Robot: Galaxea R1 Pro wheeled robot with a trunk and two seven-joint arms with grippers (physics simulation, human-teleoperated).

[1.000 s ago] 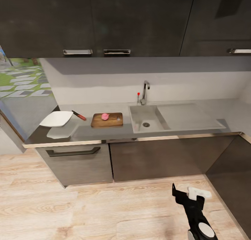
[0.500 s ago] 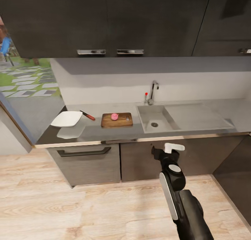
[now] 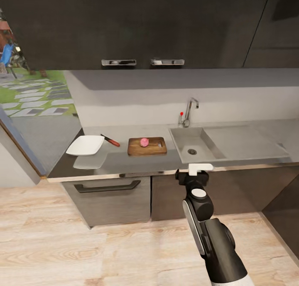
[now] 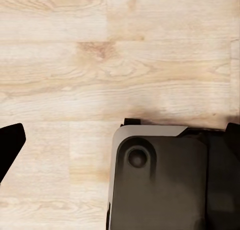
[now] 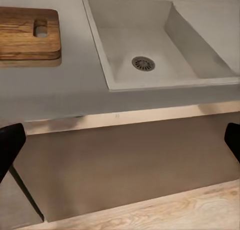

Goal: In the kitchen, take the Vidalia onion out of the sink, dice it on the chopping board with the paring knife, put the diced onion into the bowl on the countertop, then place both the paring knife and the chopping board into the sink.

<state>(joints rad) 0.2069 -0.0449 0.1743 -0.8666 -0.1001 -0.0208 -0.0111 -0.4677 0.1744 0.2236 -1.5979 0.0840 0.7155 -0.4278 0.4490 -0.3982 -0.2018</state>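
The pinkish Vidalia onion point(image 3: 144, 142) sits whole on the brown chopping board point(image 3: 147, 146), left of the sink point(image 3: 195, 141). The red-handled paring knife point(image 3: 110, 140) lies on the dark countertop point(image 3: 124, 161) between the board and the white bowl point(image 3: 85, 145). My right gripper point(image 3: 192, 173) hangs open in front of the counter's pale edge, below the sink, holding nothing. In the right wrist view its gripper point(image 5: 120, 145) faces the cabinet front, with the board point(image 5: 27, 32) and the sink point(image 5: 145, 39) beyond. My left gripper point(image 4: 120, 140) points at the wooden floor, fingers apart.
A chrome tap point(image 3: 190, 111) with a red knob point(image 3: 181, 113) stands behind the basin, and a draining surface point(image 3: 249, 140) lies to its right. Dark wall cabinets point(image 3: 141, 28) hang above. A drawer handle point(image 3: 108, 186) juts from the lower cabinets. Part of my base point(image 4: 160, 185) is over the floor.
My right arm has risen from near the floor to the counter's front edge by the sink. The whole picture has shifted right, so the camera moved; the counter's things lie as before.
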